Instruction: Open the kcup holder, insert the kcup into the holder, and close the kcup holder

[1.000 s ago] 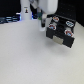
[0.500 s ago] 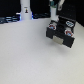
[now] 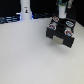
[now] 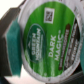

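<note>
Pods with red-and-white lids [image 3: 54, 21] are sitting on the kcup holder [image 3: 62, 33], which is resting on the white desk [image 3: 27, 57] toward the exterior view's far right. A white upright object [image 3: 25, 8] is standing at the far edge, well apart from the holder on the exterior view's left. The arm is descending at the far right, just beyond the holder; the hand itself is visible at the back of the holder in that view. In the wrist view, the kcup [image 4: 44, 36] is filling most of the frame, green lid facing the camera, with a teal finger pad [image 4: 11, 52] pressing against its side, so the hand is pinching the kcup. Wide bare desk surface is lying open on the near side and the exterior view's left of the holder.
</note>
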{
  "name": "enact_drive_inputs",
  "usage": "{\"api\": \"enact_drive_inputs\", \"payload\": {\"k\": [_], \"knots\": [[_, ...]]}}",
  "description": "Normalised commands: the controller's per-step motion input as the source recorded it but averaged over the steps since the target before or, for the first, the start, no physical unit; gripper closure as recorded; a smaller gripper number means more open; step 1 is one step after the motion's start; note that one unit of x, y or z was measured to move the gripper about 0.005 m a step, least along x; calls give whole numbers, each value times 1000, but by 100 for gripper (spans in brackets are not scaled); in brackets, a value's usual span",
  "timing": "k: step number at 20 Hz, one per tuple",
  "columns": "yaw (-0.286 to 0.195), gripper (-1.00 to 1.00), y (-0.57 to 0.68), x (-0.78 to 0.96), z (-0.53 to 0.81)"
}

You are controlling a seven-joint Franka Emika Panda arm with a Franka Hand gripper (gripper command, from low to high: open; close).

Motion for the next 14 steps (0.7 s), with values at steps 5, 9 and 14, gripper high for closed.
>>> {"api": "enact_drive_inputs", "payload": {"k": [5, 9, 14], "knots": [[47, 100, 548, 11, -15], [18, 100, 172, -21, -39], [-64, 100, -11, -10, -84]]}}
